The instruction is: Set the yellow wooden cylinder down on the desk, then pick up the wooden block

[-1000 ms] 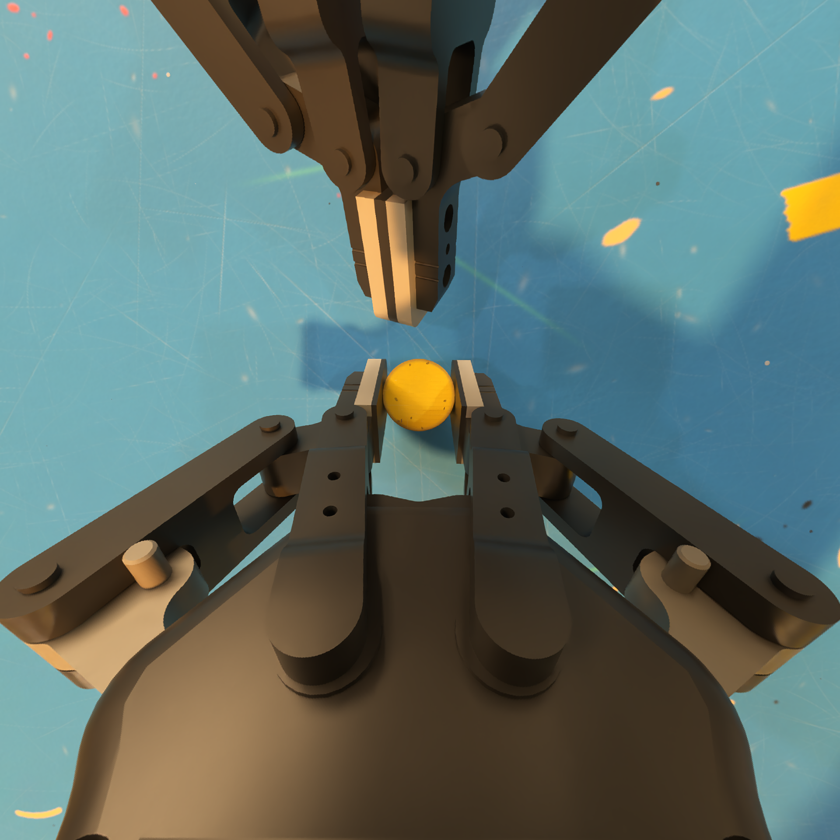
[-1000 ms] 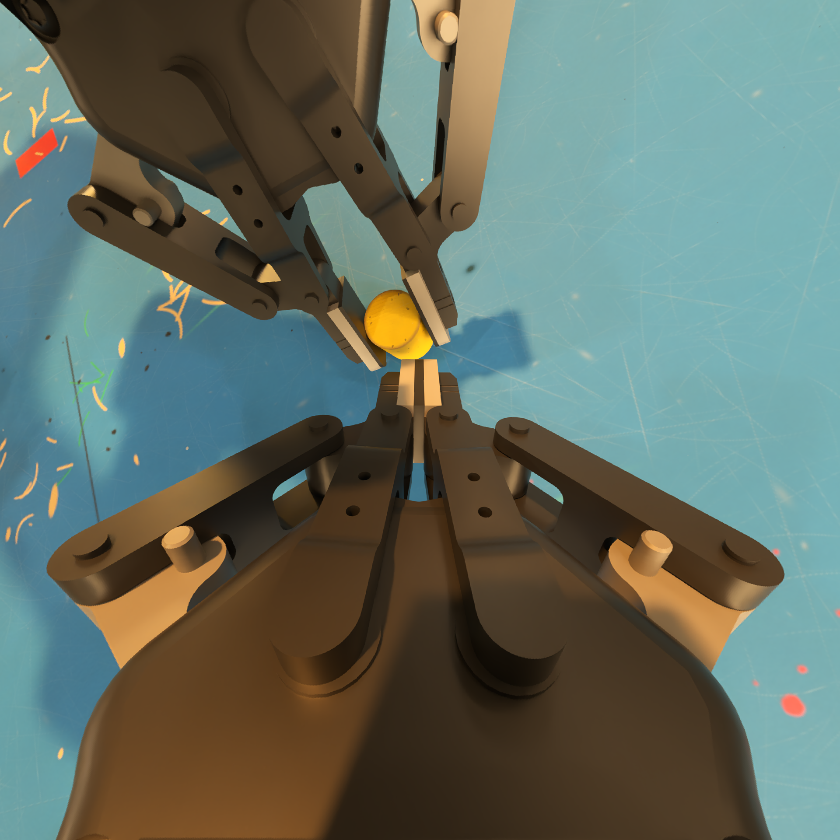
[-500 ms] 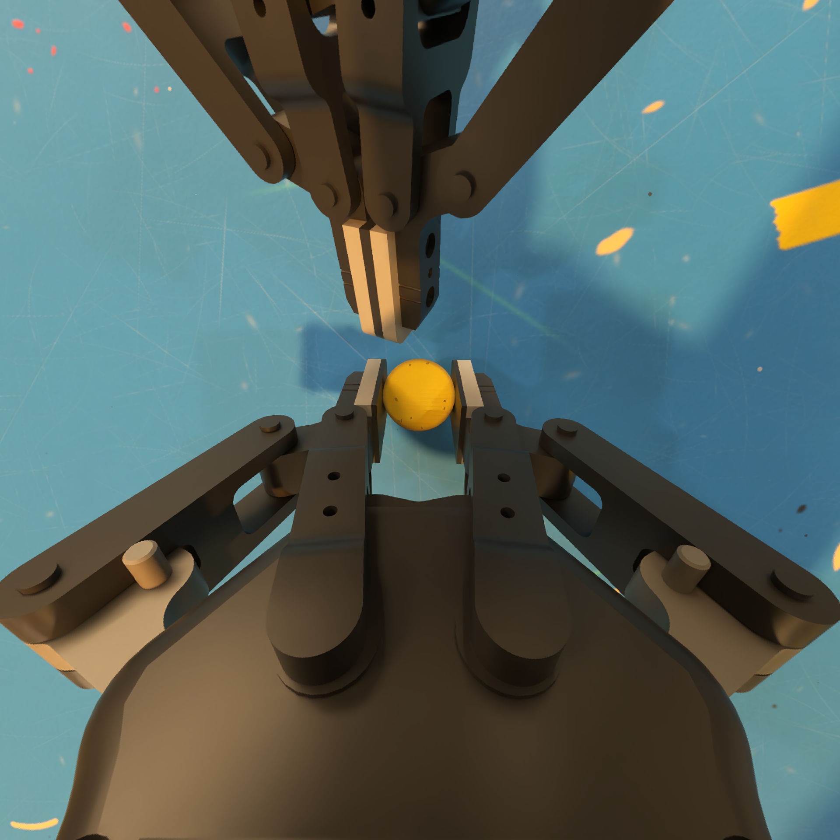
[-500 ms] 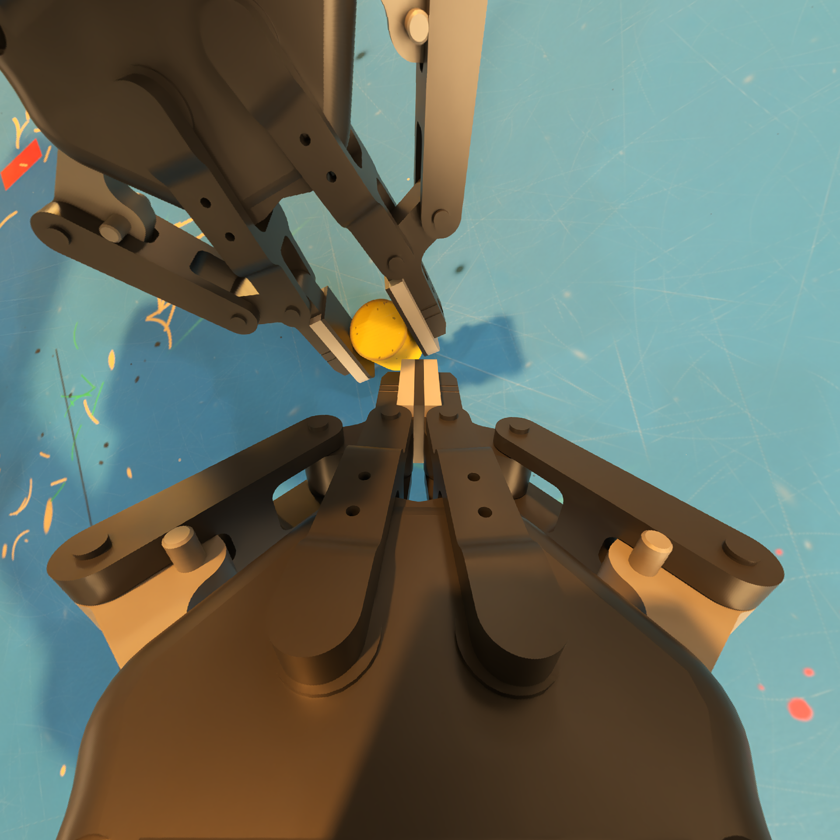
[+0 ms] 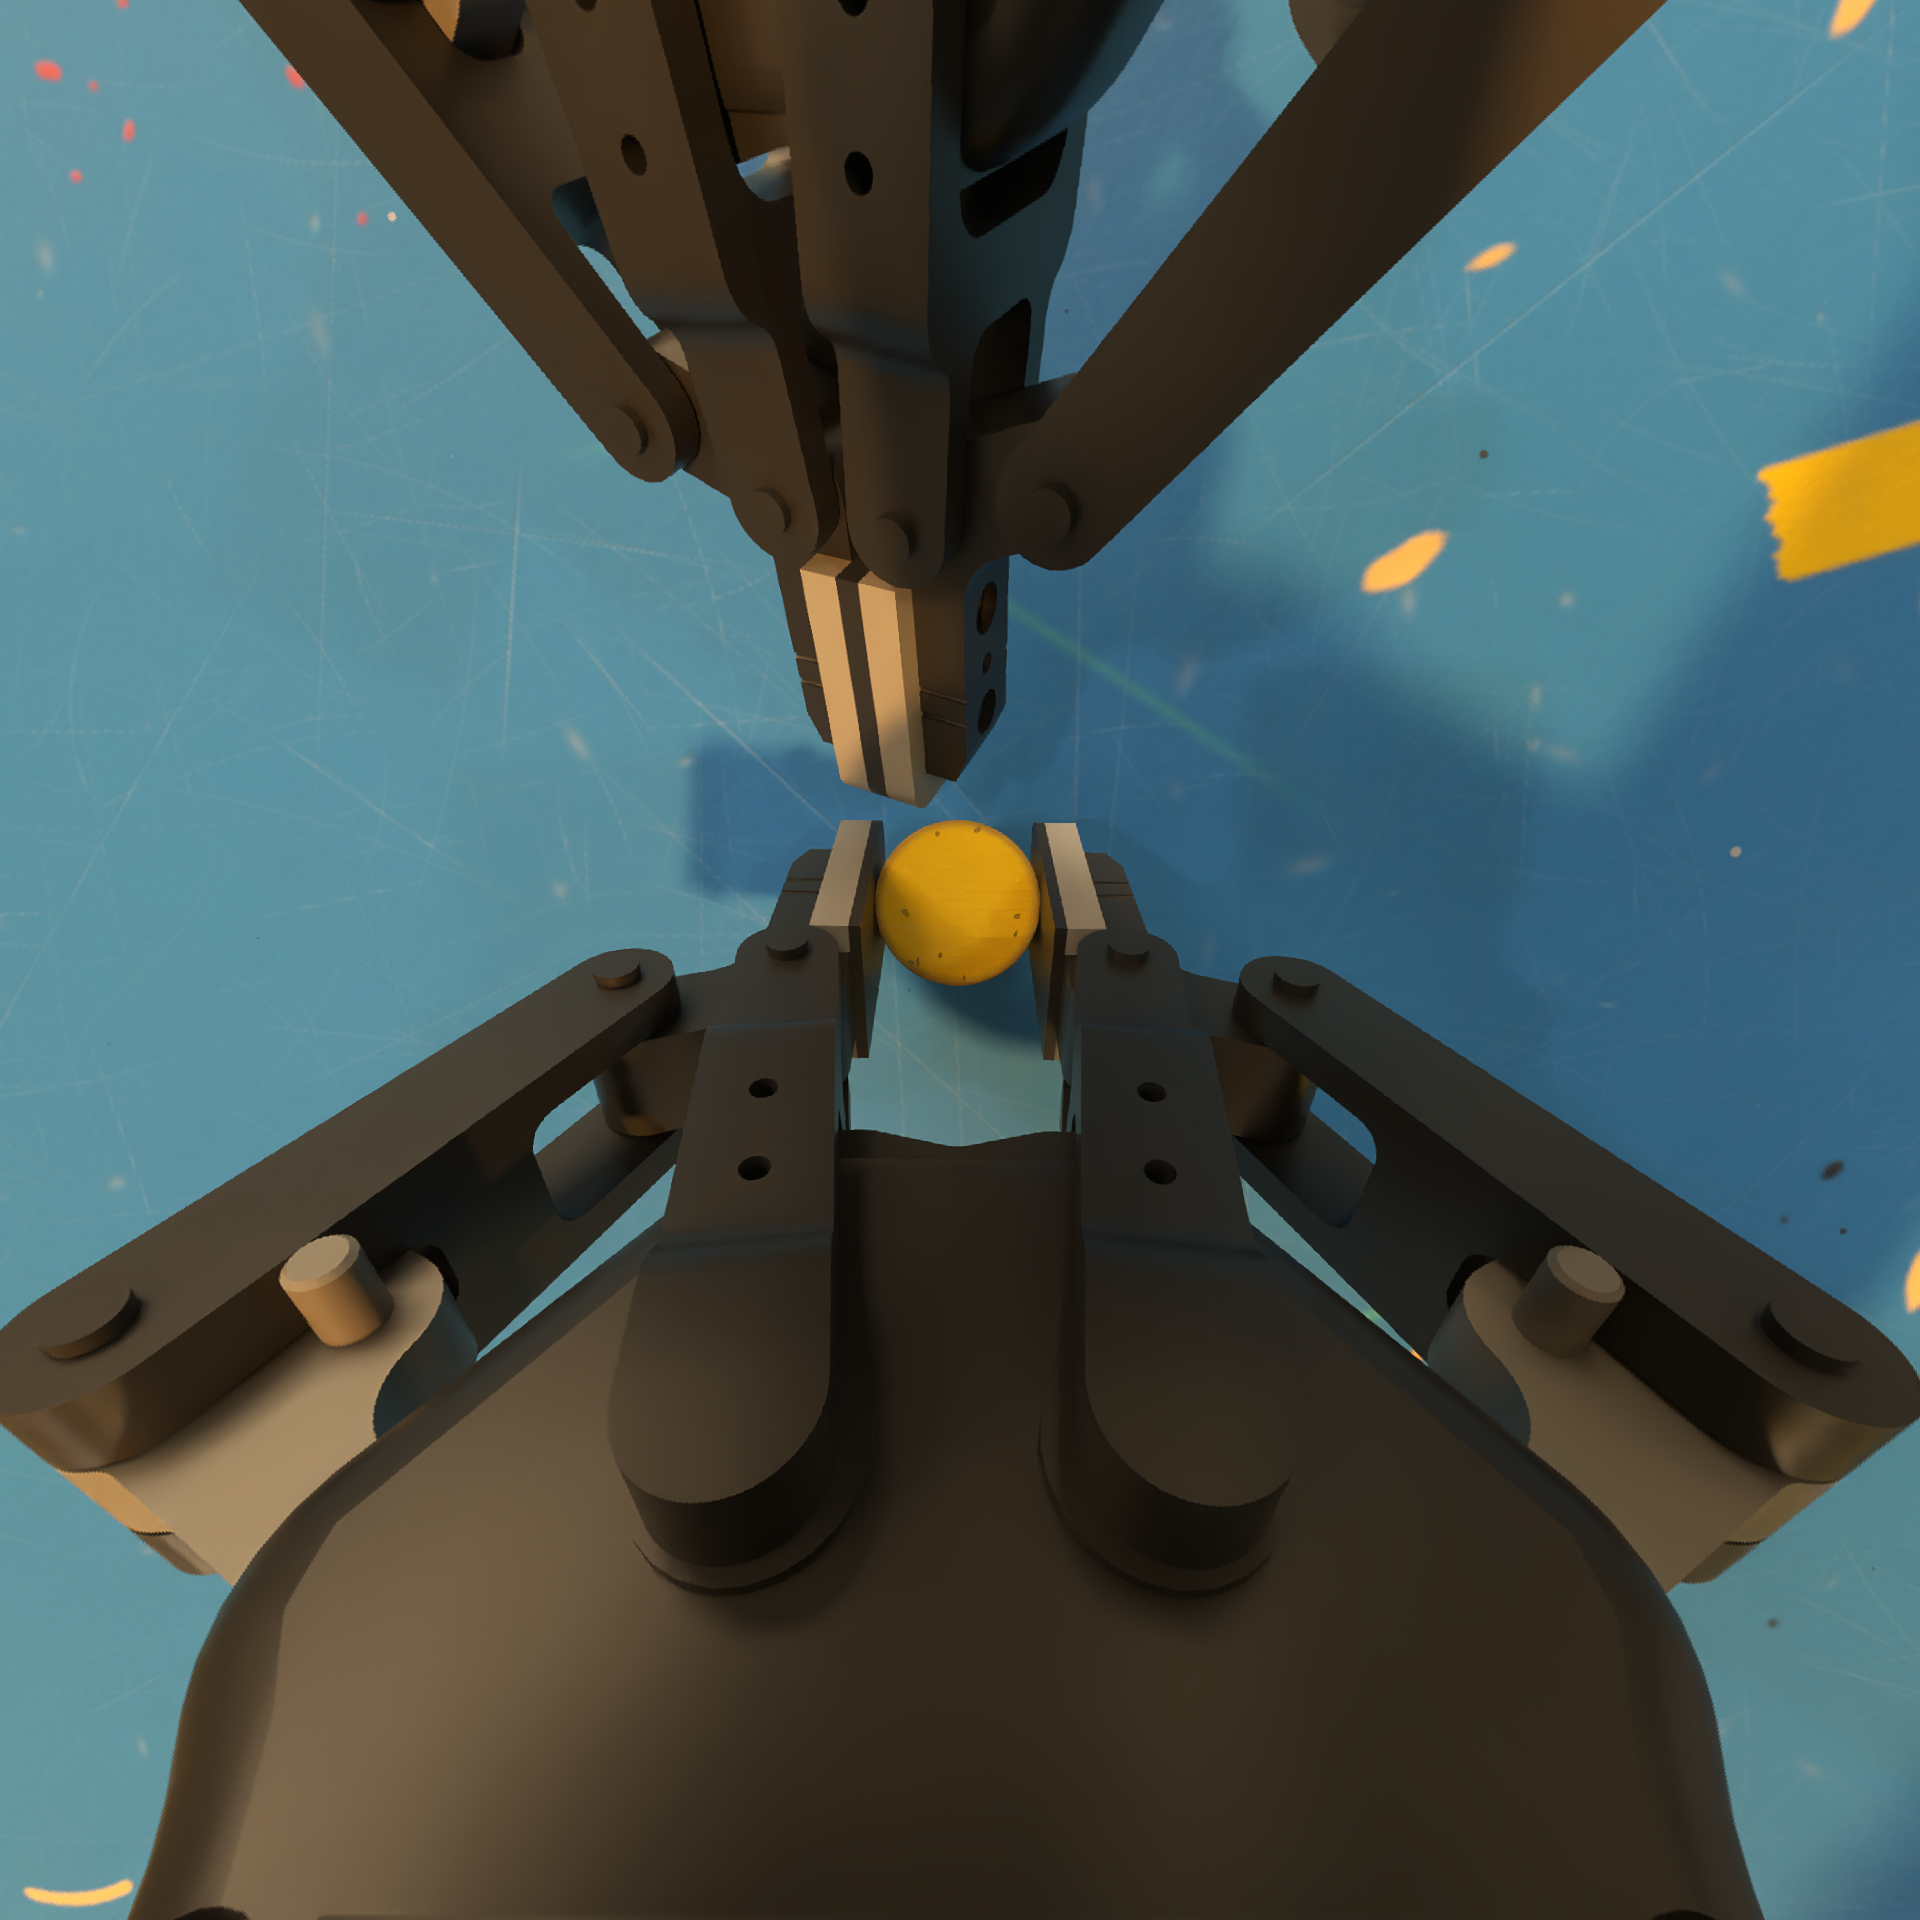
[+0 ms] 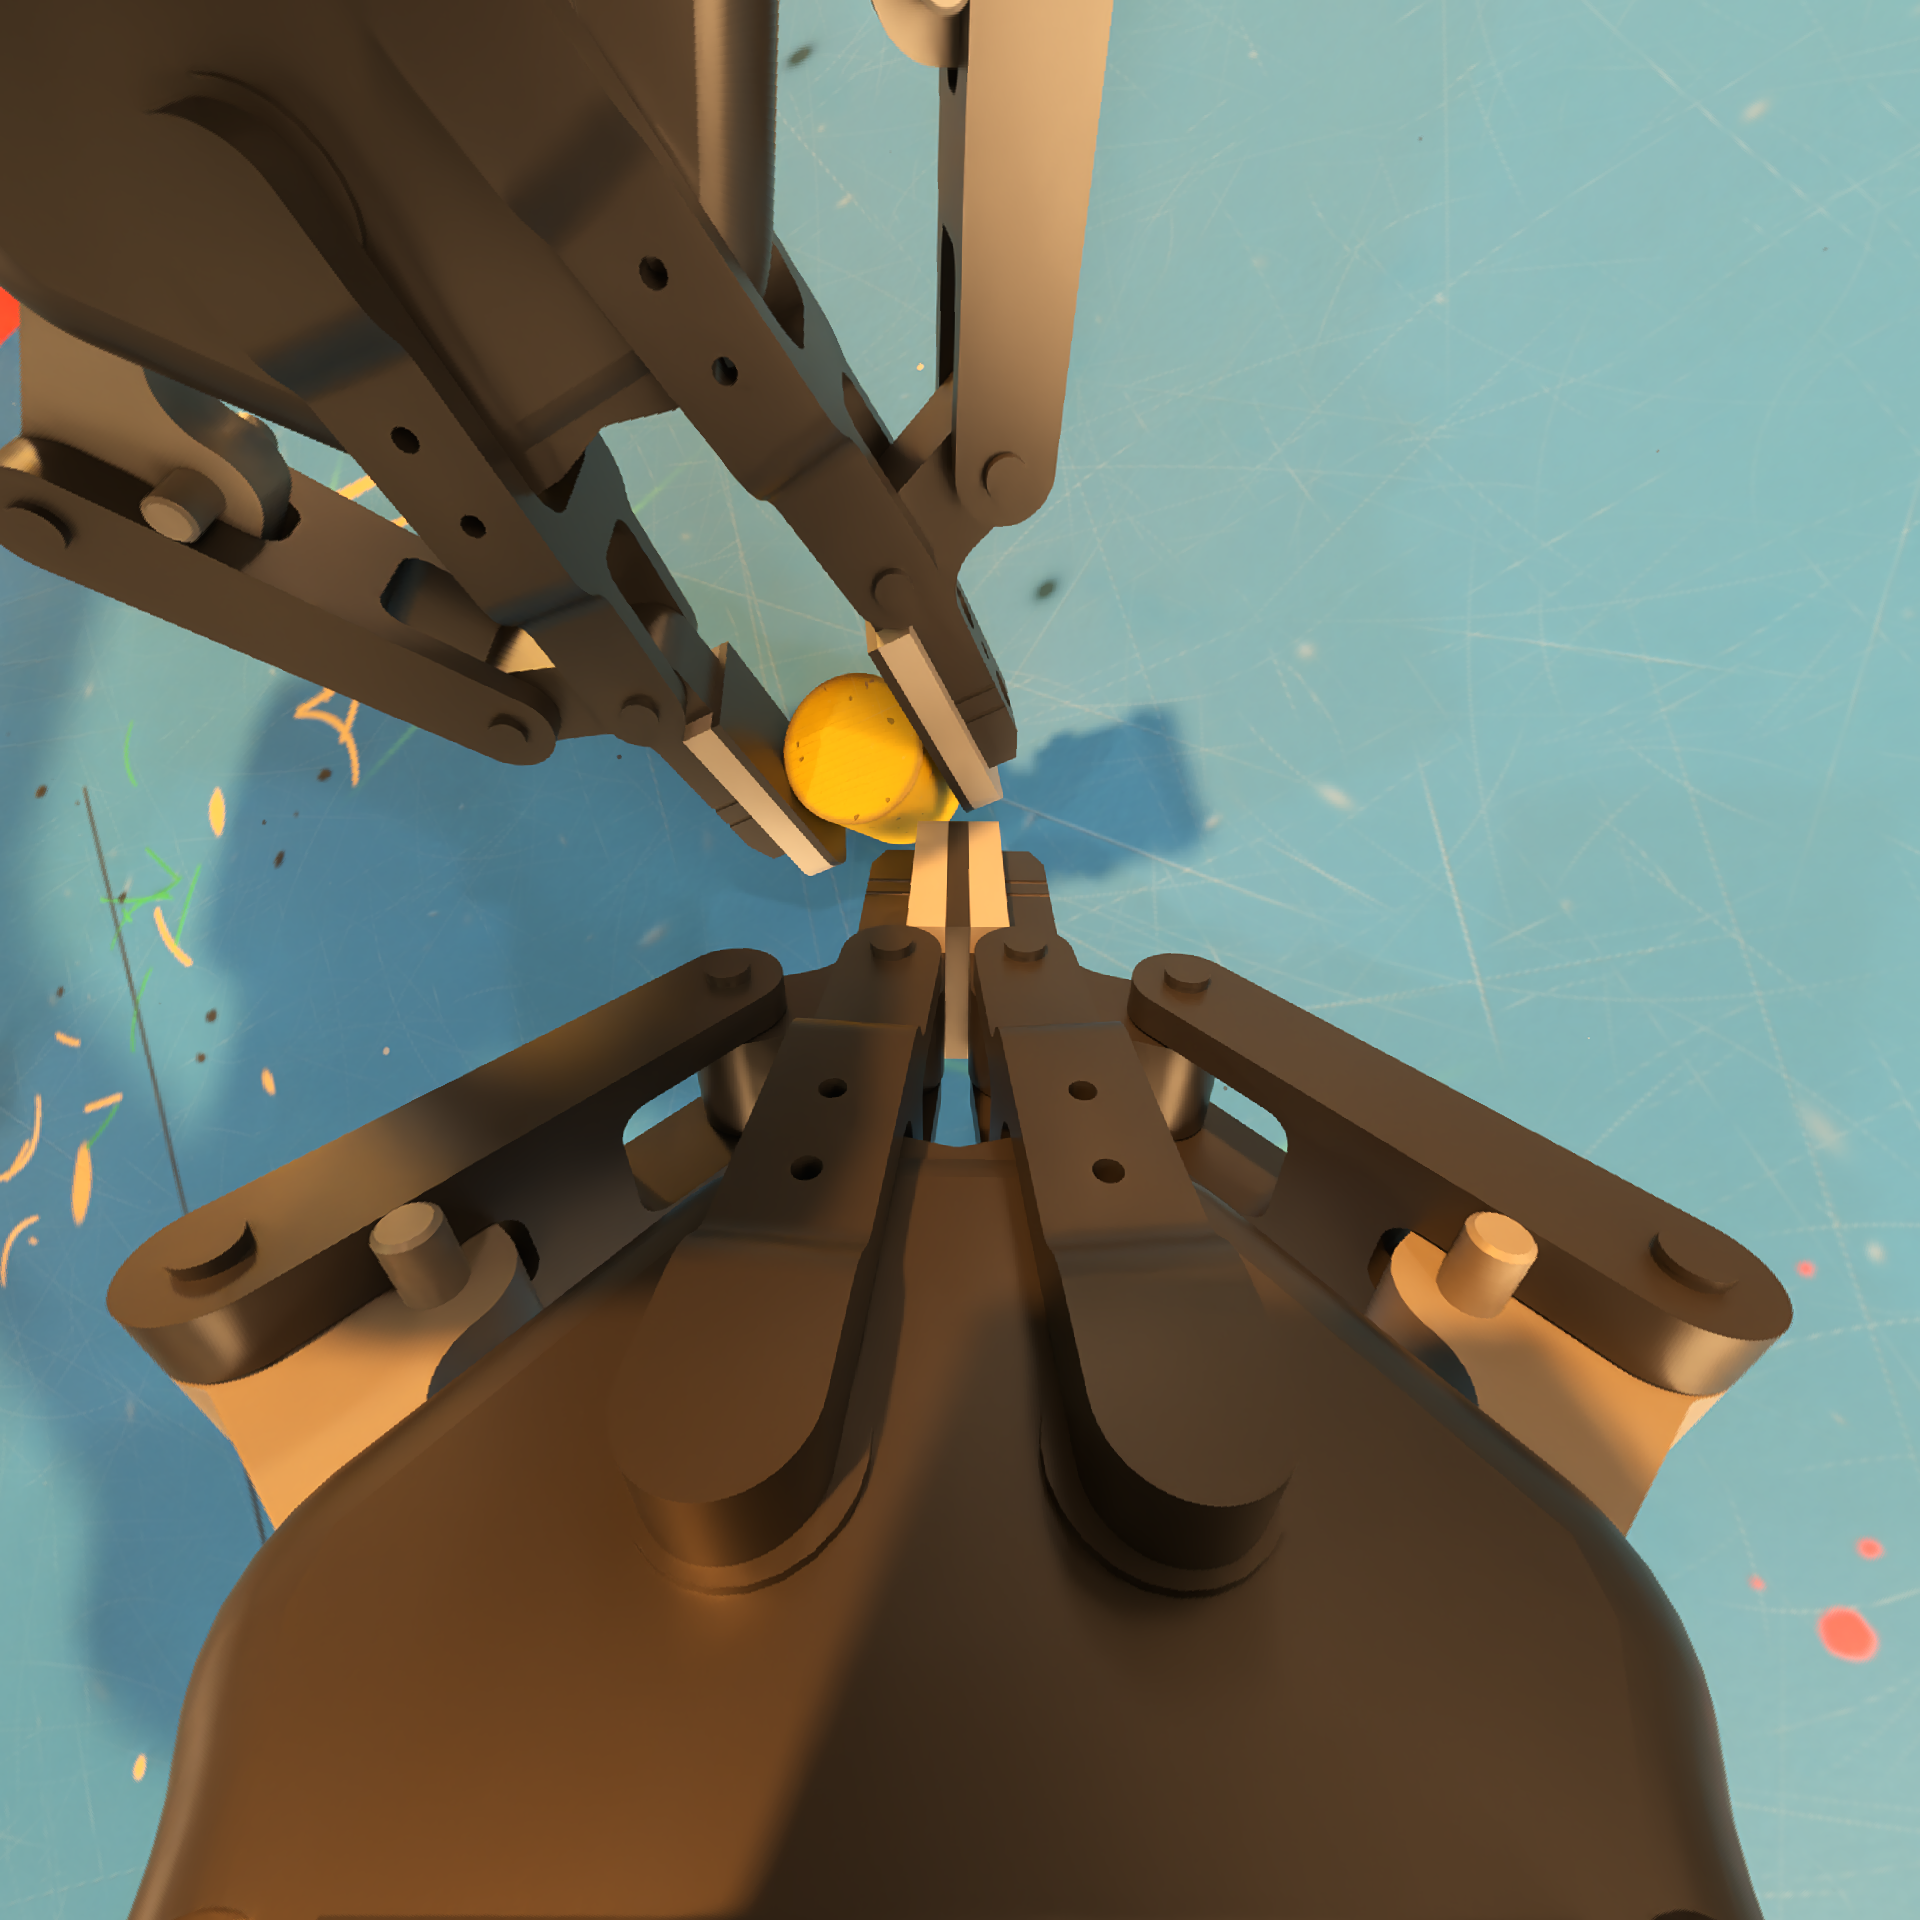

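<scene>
My left gripper (image 5: 956,902) is shut on the yellow wooden cylinder (image 5: 957,902), which I see end-on between the two pads, above the blue desk (image 5: 312,727). The cylinder also shows in the right wrist view (image 6: 857,764), held by the left gripper (image 6: 883,769) just beyond my right gripper (image 6: 956,873). My right gripper is shut and empty; in the left wrist view its closed fingertips (image 5: 883,707) hang just past the cylinder. No wooden block shows in either view.
A yellow strip (image 5: 1844,499) lies on the desk at the right edge of the left wrist view. Orange and red flecks and scratches mark the blue surface. The two grippers stand tip to tip, very close.
The two grippers have drawn closer: in each wrist view the other gripper looms larger. The cylinder stays clamped in the left gripper, and the right gripper stays shut.
</scene>
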Controlling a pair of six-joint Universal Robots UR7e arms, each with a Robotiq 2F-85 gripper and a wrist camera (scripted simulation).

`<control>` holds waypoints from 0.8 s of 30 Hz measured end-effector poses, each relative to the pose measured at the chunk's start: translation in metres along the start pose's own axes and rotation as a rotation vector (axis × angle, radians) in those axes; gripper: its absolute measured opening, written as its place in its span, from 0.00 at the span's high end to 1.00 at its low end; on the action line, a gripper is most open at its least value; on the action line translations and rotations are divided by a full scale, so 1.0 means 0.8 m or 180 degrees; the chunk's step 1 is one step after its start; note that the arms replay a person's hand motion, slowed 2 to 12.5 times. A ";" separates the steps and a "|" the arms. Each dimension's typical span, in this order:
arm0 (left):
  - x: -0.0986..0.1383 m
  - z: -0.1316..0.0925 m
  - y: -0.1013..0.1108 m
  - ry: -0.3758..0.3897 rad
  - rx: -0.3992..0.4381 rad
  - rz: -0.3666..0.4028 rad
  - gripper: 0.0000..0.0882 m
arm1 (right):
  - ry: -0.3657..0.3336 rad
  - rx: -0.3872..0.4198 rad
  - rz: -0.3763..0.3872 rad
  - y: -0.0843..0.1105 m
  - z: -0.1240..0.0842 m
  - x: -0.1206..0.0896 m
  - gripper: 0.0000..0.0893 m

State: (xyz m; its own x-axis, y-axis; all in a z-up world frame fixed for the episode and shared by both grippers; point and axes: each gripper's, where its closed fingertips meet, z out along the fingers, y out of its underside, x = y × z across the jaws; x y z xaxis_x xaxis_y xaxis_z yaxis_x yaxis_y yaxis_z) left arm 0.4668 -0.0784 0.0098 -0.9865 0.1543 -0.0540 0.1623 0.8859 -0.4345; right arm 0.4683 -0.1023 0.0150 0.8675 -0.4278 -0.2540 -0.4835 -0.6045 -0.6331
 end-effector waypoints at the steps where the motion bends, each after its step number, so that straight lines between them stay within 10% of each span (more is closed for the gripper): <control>1: 0.000 0.000 0.000 -0.0003 0.0004 0.0000 0.72 | 0.0003 0.0002 -0.0001 0.000 0.000 0.000 1.00; 24: -0.005 -0.005 -0.005 -0.0122 0.0174 -0.0075 0.72 | 0.0075 -0.0046 0.0047 0.004 0.000 0.004 1.00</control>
State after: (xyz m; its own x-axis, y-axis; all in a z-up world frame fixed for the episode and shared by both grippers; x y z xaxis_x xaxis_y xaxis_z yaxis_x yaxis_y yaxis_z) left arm 0.4701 -0.0807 0.0149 -0.9903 0.1157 -0.0772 0.1387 0.8638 -0.4844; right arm 0.4697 -0.1057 0.0126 0.8573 -0.4523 -0.2459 -0.4981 -0.6077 -0.6186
